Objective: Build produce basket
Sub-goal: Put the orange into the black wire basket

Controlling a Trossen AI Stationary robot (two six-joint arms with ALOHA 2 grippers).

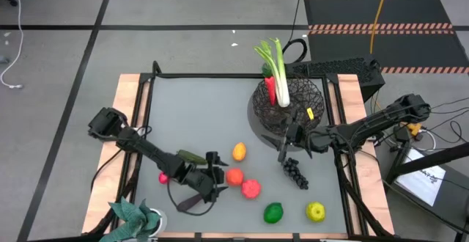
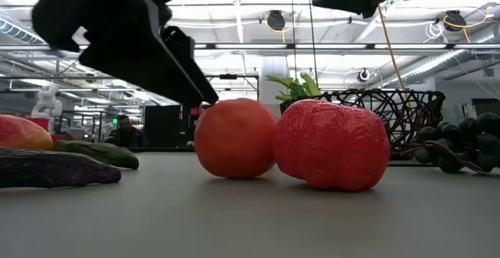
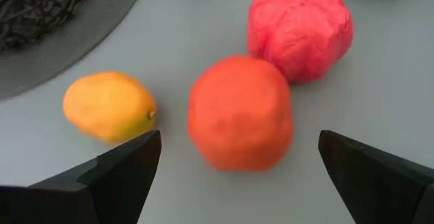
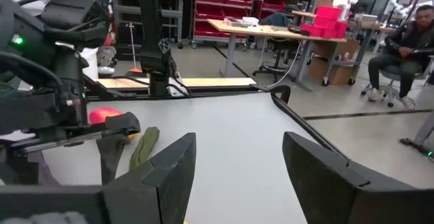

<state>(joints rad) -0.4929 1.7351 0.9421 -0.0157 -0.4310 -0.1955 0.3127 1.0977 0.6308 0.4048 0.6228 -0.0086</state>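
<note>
- Left hand (image 1: 221, 180) low over the worktop (image 1: 198, 110), arm stretched in from the left edge, fingers (image 3: 115, 173) spread wide and holding nothing.
- Directly ahead of that hand, between the lines of its two fingers: orange fruit (image 3: 241, 112), resting on the worktop, not touched.
- Just beyond the orange fruit and touching it in the low view: wrinkled red fruit (image 3: 300, 27).
- Off to one side of the left hand, near the orange fruit: yellow-orange fruit (image 3: 108, 106), lying apart.
- Behind the left hand, beside its arm: green cucumber (image 1: 192, 157) and a small red fruit (image 1: 163, 177).
- Right hand (image 1: 287, 145) raised beside the basket (image 1: 289, 106), arm reaching in from the right edge, fingers (image 4: 166, 173) part-way apart with nothing between them.
- Just below the right hand on the worktop: dark grapes (image 1: 295, 172).
- In the basket next to the right hand: leek (image 1: 277, 70) standing up, with a red piece (image 1: 271, 89) beside it.
- Farther toward the near edge from the right hand: green fruit (image 1: 273, 213) and yellow-green fruit (image 1: 316, 212), well apart from the basket.
</note>
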